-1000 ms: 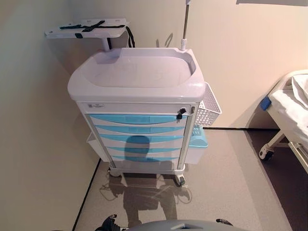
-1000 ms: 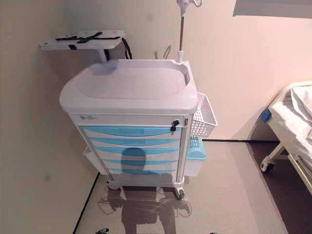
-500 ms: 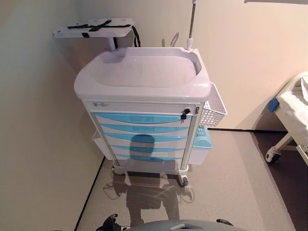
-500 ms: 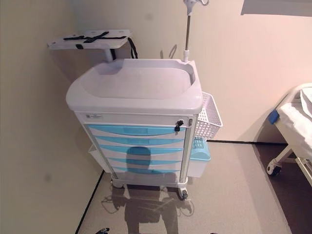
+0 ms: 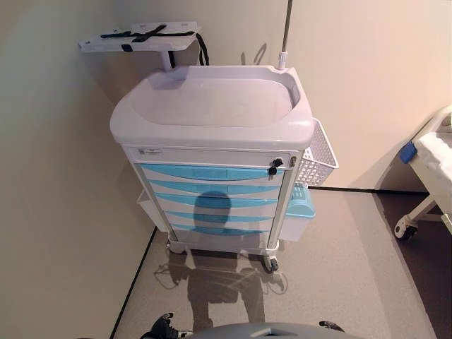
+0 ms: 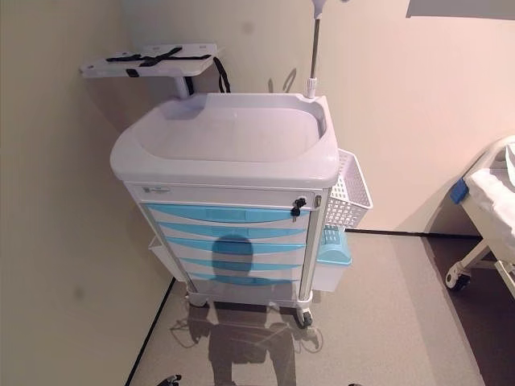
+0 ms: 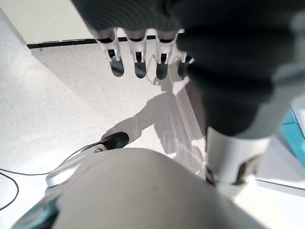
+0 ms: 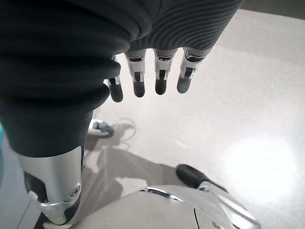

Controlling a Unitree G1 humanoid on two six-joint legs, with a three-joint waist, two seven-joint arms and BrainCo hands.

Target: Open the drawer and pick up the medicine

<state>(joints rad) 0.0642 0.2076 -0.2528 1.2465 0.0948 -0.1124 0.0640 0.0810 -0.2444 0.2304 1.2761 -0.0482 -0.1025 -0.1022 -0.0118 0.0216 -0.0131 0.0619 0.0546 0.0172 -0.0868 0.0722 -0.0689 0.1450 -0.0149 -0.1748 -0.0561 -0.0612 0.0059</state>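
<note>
Top drawer (image 5: 208,173) of the cart (image 5: 212,127): pale blue front, fully shut, centre of the head views, first of a stack of blue-fronted drawers, all closed. No medicine shows in any view. A key (image 5: 273,167) sits in the lock at the drawer's upper right corner. Cart top is a white tray-shaped surface with a raised rim.

Right side of the cart: white mesh basket (image 5: 318,155), with a blue-lidded bin (image 5: 300,205) just below it. A thin pole (image 5: 285,32) rises from the cart's back right corner. Upper left of the frame: a small shelf (image 5: 138,39) with black straps across it, behind the cart. Far right edge: part of a bed (image 5: 431,162) on castors, well apart from the cart.

Left hand (image 7: 138,57): fingers straight and relaxed, pointing at the floor, holding and touching nothing. Right hand (image 8: 157,71): same posture, fingers extended over bare floor, nothing in its grasp. Both hands' fingertips appear at the bottom edge of the left head view.
</note>
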